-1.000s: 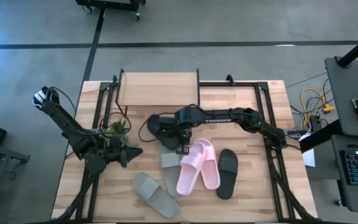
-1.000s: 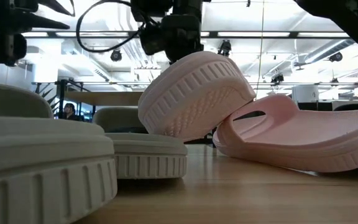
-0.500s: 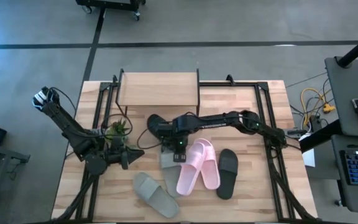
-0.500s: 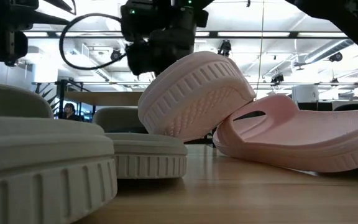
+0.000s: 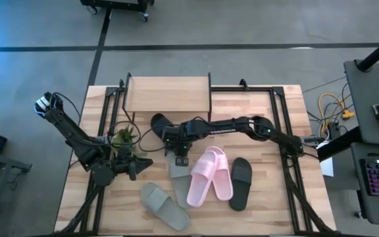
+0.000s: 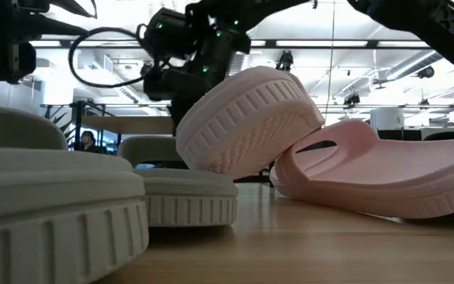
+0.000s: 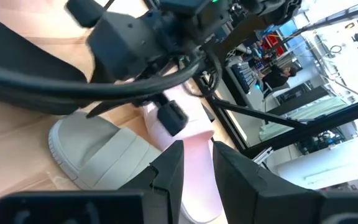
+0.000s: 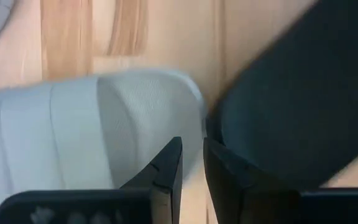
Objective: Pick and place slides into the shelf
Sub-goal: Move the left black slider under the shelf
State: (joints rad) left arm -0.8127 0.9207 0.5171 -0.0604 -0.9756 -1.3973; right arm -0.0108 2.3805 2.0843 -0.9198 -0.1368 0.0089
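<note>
The shelf (image 5: 168, 94) stands at the table's far edge, its top bare. One black slide (image 5: 158, 124) lies near it, partly under my right arm. The other black slide (image 5: 241, 183) lies to the right of the pink pair (image 5: 209, 174); in the low view one pink slide (image 6: 247, 122) leans on the other. One grey-green slide (image 5: 179, 171) lies left of the pink pair, the other (image 5: 164, 205) near the front edge. My right gripper (image 5: 179, 157) is nearly shut, over the gap between a grey-green slide (image 8: 92, 124) and the black slide (image 8: 297, 99). My left gripper (image 5: 139, 163) is part open and empty at the left. My right gripper (image 8: 192, 155) points down over the gap between the grey-green slide's rounded end (image 8: 166, 106) and the black slide's edge (image 8: 229, 118). The black slide's edge is between its fingers. I cannot tell whether they touch the grey-green slide.
A small green plant (image 5: 124, 138) sits by my left arm. Black metal frame rails (image 5: 285, 125) run along the table's left and right sides. Bare tabletop (image 5: 262, 210) shows at the front right. In the low view a person shows in the room behind.
My right gripper has gone toward the table's left edge and down. It has moved from beside the pink slides to over the far end of the grey-green slide. In the low view it has also tipped.
</note>
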